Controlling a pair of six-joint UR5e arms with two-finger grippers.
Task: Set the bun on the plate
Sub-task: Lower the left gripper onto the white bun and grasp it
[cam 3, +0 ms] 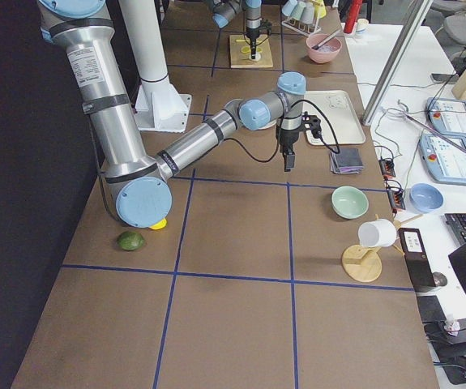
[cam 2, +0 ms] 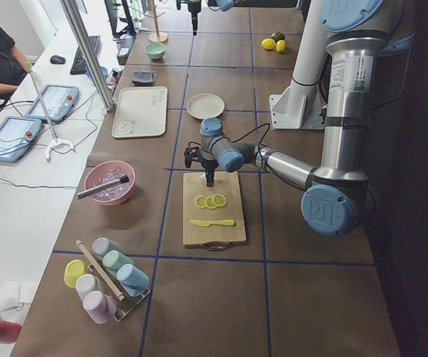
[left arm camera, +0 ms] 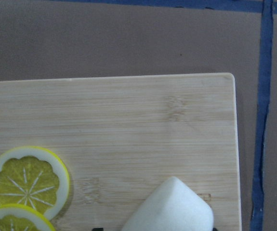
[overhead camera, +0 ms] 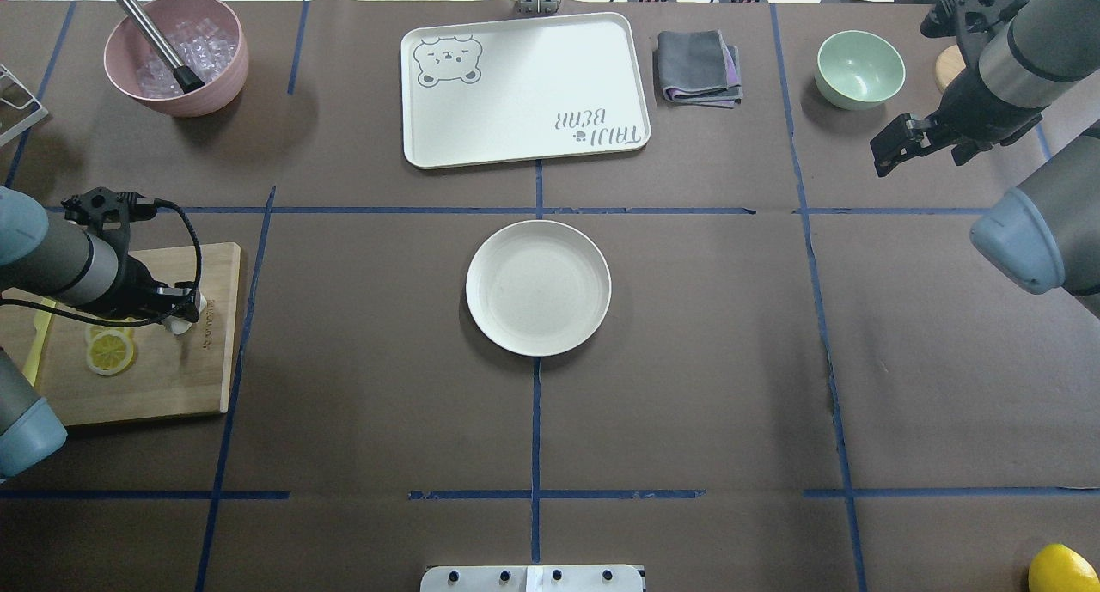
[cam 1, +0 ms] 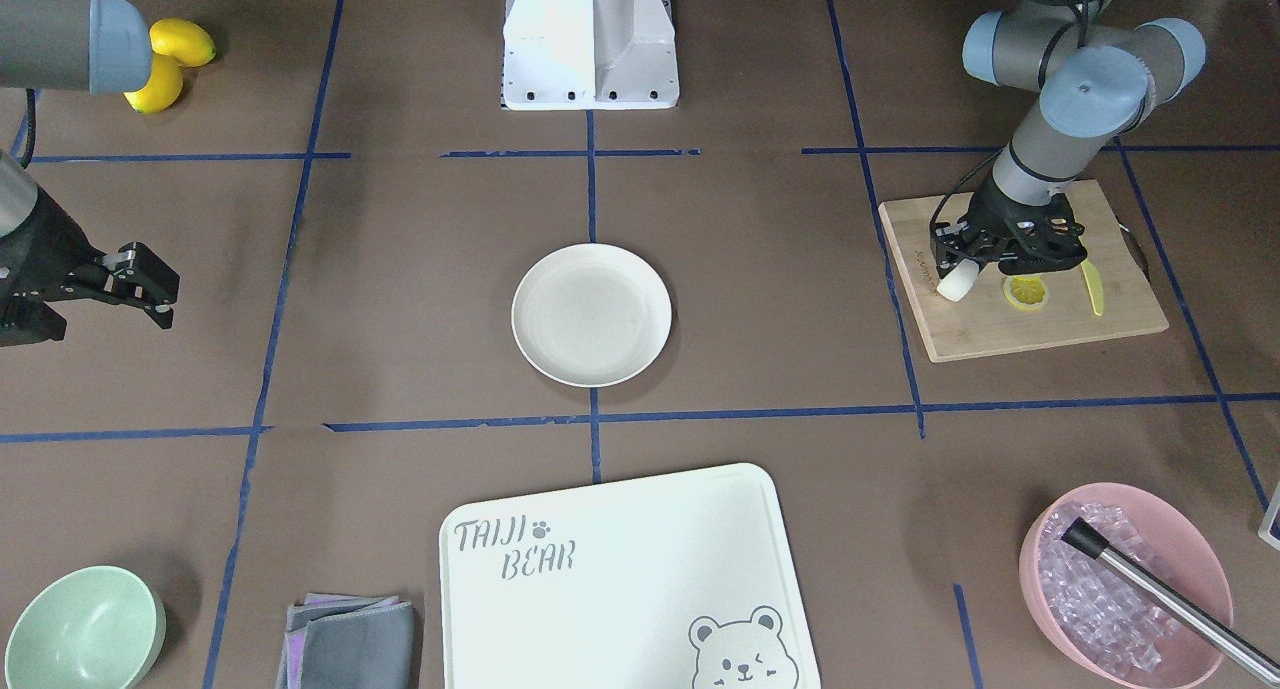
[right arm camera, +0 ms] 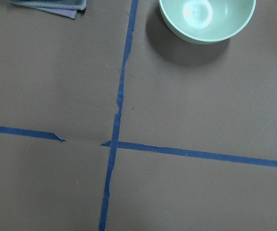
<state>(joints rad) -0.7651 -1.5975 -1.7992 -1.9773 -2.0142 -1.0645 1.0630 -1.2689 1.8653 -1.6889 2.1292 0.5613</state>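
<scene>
The white bun [cam 1: 955, 284] is tilted between the fingers of my left gripper [cam 1: 958, 274], which is still closing on it low over the wooden cutting board [cam 1: 1020, 334]. In the left wrist view the bun [left arm camera: 169, 209] fills the bottom edge, close to the board's corner. From overhead only a sliver of bun [overhead camera: 183, 324] shows under the left gripper [overhead camera: 180, 313]. The cream-white plate [cam 1: 592, 314] sits bare at the table's centre [overhead camera: 538, 287], well apart from the board. My right gripper [cam 1: 155, 289] hovers open and holds nothing, far off near the mint-green bowl [overhead camera: 859, 68].
Lemon slices [cam 1: 1027, 292] and a yellow knife [cam 1: 1093, 289] lie on the cutting board beside the bun. A bear-print board [cam 1: 620, 579], a folded cloth [cam 1: 350, 641], a pink bowl [cam 1: 1125, 579] of ice with a muddler, and lemons [cam 1: 170, 64] lie around the plate.
</scene>
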